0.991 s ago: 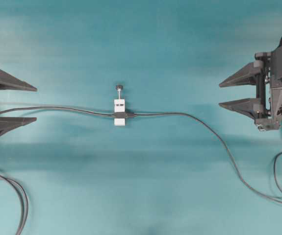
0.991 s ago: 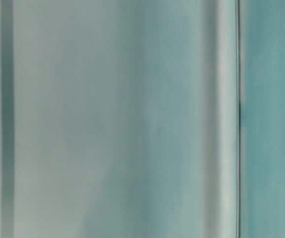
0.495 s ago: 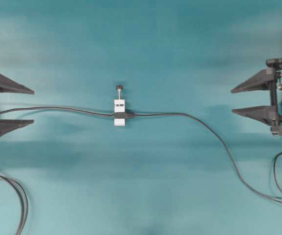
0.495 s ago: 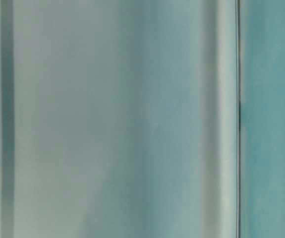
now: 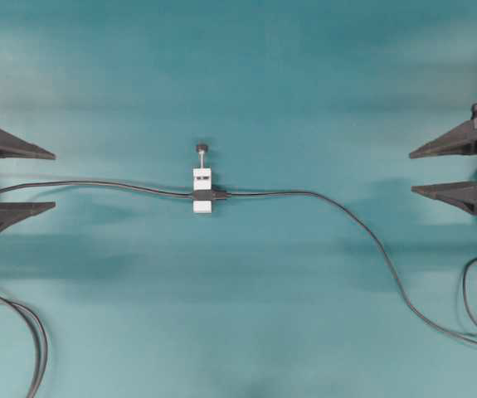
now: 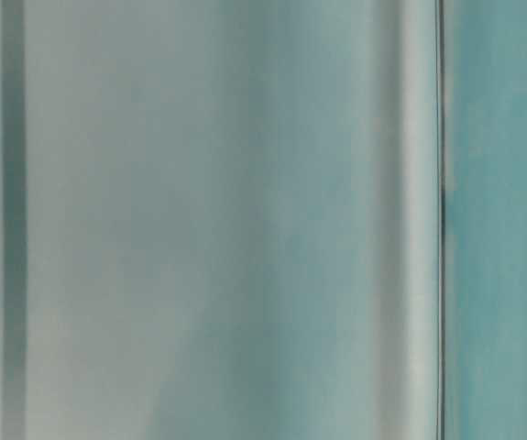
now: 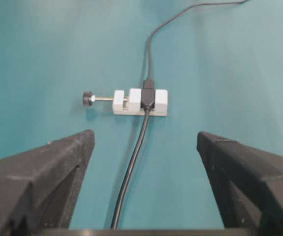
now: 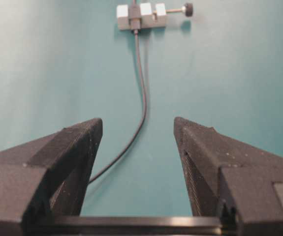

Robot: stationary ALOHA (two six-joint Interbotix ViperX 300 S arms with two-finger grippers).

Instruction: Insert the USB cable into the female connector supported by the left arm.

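1. When you look down from above, the female connector (image 5: 202, 191) lies flat in the middle of the teal table (image 5: 246, 75). Its white block has a thin screw with a dark round knob (image 5: 201, 148) sticking out toward the top of the view. The USB cable (image 5: 371, 249) runs in from the right and its black plug (image 5: 221, 195) sits right against the connector. A second thin dark cable (image 5: 89, 184) runs off to the left. The left gripper (image 5: 47, 179) is at the left edge, spread wide and holding nothing. The right gripper (image 5: 416, 170) is at the right edge, also spread wide and holding nothing. Both are well apart from the connector.

2. From table level, blurry grey-green and teal bands show, with a thin dark line and a small dark ring with a bright centre at the right edge. I cannot tell what they are.

3. From the left wrist, the two black fingers (image 7: 47, 177) stand far apart with nothing between them. The connector (image 7: 141, 102) lies on the table ahead, with a dark cable (image 7: 131, 167) running back toward the camera.

4. From the right wrist, the fingers (image 8: 210, 162) are also apart and bare. The connector (image 8: 141, 16) is far ahead, with the USB cable (image 8: 142, 88) running toward the camera.
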